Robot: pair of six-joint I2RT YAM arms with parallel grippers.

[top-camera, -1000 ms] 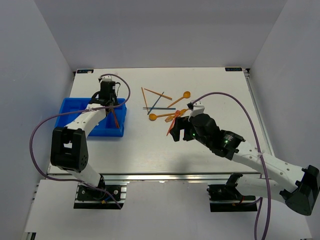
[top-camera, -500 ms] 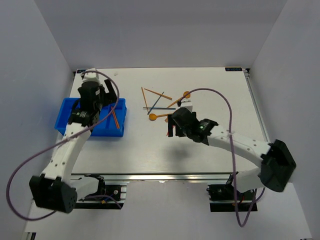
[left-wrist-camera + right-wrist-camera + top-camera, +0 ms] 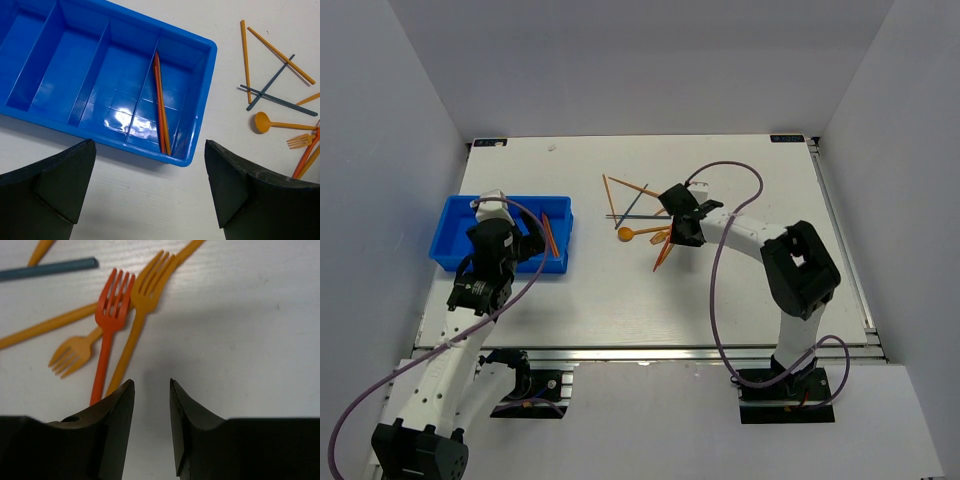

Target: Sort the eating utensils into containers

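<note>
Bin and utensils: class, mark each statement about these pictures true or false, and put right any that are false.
1. Two sticks lie in the rightmost compartment of the bin. True.
2. The other compartments hold forks. False: they are empty.
3. The left gripper is open and holds nothing. True.
4. The dark blue sticks are in the bin. False: they lie crossed on the table.
5. A red fork lies among the forks on the table. True.
6. The right gripper is above the bin. False: it is over the forks.
</note>
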